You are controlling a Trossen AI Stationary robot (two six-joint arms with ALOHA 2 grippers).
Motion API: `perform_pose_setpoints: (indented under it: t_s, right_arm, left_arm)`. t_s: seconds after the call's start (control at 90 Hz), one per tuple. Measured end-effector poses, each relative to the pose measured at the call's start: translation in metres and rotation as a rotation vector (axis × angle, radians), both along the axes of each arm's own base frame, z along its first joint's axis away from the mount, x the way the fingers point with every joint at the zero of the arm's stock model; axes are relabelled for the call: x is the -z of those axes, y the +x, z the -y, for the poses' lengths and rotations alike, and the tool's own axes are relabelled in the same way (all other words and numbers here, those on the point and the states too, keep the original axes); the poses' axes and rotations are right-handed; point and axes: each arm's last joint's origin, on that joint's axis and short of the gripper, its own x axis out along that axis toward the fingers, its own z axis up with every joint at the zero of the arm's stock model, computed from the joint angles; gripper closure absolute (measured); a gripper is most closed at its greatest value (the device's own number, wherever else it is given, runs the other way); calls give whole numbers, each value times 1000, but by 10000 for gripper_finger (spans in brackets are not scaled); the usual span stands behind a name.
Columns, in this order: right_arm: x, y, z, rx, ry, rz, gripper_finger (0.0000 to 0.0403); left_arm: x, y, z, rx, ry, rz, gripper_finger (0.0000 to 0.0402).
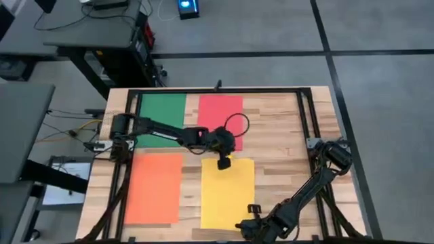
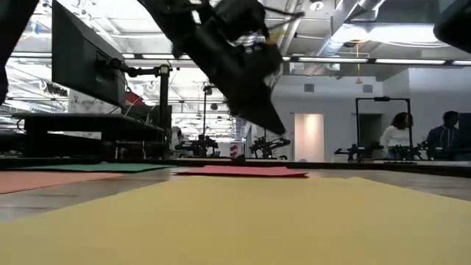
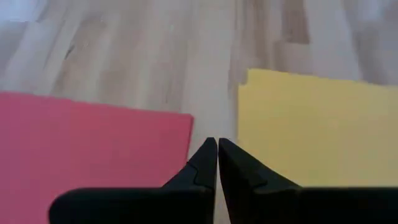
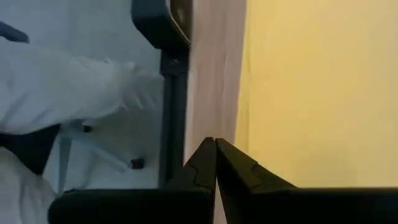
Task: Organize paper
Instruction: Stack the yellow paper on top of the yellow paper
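Left gripper [image 1: 222, 163] closed, empty, tips just above the flat yellow paper sheet's [image 1: 227, 193] far edge with the pink-red sheet [image 1: 220, 112] behind; open before descending, right gripper [image 1: 252, 210] shut at near edge.

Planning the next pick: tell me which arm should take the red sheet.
Left. Its gripper hangs shut between the red sheet and yellow sheet; the right gripper waits at the table's near edge.
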Motion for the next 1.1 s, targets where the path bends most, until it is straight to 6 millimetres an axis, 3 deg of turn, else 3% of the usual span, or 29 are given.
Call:
perform_pose_setpoints:
  t_s: [0.2, 0.433, 0.711, 1.1]
  right_arm:
    - [4, 3, -7, 14, 23, 42, 403]
    - [39, 1, -15, 28, -2, -20, 403]
    - [45, -2, -19, 54, 2, -47, 403]
    - [49, -5, -11, 94, -60, -111, 403]
  left_arm:
    - [15, 25, 0, 57, 11, -23, 402]
    - [33, 48, 1, 98, -12, -94, 402]
    - [50, 51, 4, 106, -20, -166, 402]
    - [51, 49, 10, 117, -13, -188, 402]
